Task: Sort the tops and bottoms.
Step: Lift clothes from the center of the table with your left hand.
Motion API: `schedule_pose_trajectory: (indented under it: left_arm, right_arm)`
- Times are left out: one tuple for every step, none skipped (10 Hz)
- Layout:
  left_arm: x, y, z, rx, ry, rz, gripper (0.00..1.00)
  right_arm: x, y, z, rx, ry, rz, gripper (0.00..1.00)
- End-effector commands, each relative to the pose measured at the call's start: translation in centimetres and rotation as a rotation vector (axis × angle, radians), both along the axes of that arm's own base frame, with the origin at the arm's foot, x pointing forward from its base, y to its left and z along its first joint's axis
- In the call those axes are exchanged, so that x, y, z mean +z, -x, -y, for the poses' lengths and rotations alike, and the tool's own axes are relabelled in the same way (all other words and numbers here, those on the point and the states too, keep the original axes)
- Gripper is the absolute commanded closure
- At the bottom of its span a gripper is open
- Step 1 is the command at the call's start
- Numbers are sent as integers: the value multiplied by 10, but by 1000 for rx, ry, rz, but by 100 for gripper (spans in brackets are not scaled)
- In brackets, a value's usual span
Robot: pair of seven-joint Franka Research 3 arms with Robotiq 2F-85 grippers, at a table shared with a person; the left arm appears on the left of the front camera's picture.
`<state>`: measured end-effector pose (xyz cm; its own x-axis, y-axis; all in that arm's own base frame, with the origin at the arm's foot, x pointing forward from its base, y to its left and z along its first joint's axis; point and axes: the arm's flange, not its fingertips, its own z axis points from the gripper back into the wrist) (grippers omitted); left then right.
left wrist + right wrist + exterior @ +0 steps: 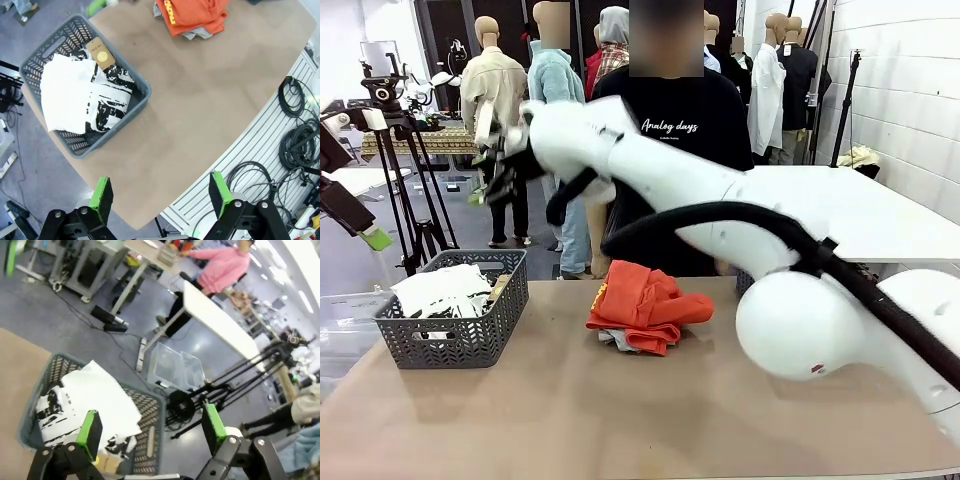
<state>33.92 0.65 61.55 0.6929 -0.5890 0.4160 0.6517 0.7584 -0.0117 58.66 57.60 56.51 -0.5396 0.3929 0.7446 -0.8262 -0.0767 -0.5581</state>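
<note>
Brown worktop (570, 410) carried a grey basket (455, 345) at 9 o'clock holding the white printed T-shirt (440, 290); the orange top (645, 300) lay on a grey top (196, 34) at centre. Right gripper (150, 426) hung spread and empty above the basket, the orange top at its 4 o'clock; left gripper (162, 195) was spread too.

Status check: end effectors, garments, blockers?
Left end effector open, empty. Right end effector open over grey basket. White T-shirt in basket; orange top atop light grey top on table. No blockers seen.
</note>
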Motion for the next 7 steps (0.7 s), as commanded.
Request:
schedule_pose_trajectory:
  left_arm:
    - [0,2,-2,1,-13,-4,0]
    - [0,2,-2,1,-13,-4,0]
    - [0,2,-2,1,-13,-4,0]
    - [0,2,-2,1,-13,-4,0]
    - [0,2,-2,1,-13,-4,0]
    - [0,2,-2,1,-13,-4,0]
    - [0,2,-2,1,-13,-4,0]
  right_arm:
    - [30,98,103,-72,43,-3,0]
    - [43,120,130,-131,71,-23,0]
    - [42,138,158,-185,86,-80,0]
    - [34,156,189,-221,74,-138,0]
    - [24,172,215,-295,93,-195,0]
    - [12,189,243,-386,90,-254,0]
    - [0,209,270,-488,120,-328,0]
